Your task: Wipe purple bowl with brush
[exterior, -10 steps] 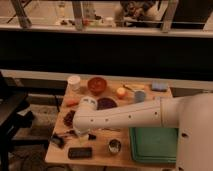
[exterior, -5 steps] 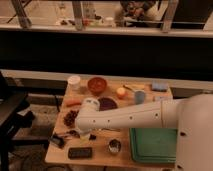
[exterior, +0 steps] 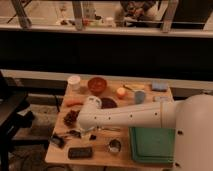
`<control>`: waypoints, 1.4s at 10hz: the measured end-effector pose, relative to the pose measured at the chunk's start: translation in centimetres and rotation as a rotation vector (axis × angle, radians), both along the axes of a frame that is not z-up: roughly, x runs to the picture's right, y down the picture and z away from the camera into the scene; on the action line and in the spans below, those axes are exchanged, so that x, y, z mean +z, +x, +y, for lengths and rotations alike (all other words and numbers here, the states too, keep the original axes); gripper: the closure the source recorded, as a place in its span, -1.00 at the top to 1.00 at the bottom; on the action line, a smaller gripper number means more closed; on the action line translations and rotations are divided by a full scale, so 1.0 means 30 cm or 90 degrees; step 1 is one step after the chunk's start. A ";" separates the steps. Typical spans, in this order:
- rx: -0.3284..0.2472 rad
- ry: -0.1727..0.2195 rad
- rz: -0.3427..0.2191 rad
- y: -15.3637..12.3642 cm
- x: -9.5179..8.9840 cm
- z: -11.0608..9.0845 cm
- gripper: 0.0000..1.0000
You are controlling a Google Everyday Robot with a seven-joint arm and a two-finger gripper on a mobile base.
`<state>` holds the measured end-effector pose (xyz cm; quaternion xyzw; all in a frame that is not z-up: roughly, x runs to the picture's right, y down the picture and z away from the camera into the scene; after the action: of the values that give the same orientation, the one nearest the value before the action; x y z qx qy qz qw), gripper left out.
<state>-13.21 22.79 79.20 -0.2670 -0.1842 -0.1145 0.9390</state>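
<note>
1. The gripper (exterior: 84, 134) hangs low over the front-left of the table (exterior: 100, 160), below the white arm's wrist. I cannot tell whether it is open, closed or holding anything.
2. The purple bowl (exterior: 109, 103) sits mid-table behind the wrist, partly hidden by the arm. It is just in front of the orange bowl (exterior: 97, 84).
3. A slim dark thing just left of the gripper is probably the brush (exterior: 74, 133), though its head cannot be made out.
4. The step in hand looks like securing the brush. Grip the handle near its middle and leave the head free.
5. Lift straight up, since the block (exterior: 80, 152) and cup (exterior: 114, 146) lie near.
6. Then carry the brush back to the purple bowl, dip the head inside the rim and sweep gently, so the bowl does not slide into the orange bowl.
</note>
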 end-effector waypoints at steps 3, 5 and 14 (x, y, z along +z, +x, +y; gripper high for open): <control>0.015 -0.013 0.010 0.015 0.017 0.017 0.43; 0.025 -0.017 0.014 0.029 0.027 0.024 0.37; 0.055 -0.050 0.049 0.108 0.030 0.057 0.12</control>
<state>-9.98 24.50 80.09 -0.2995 -0.1637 -0.0562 0.9383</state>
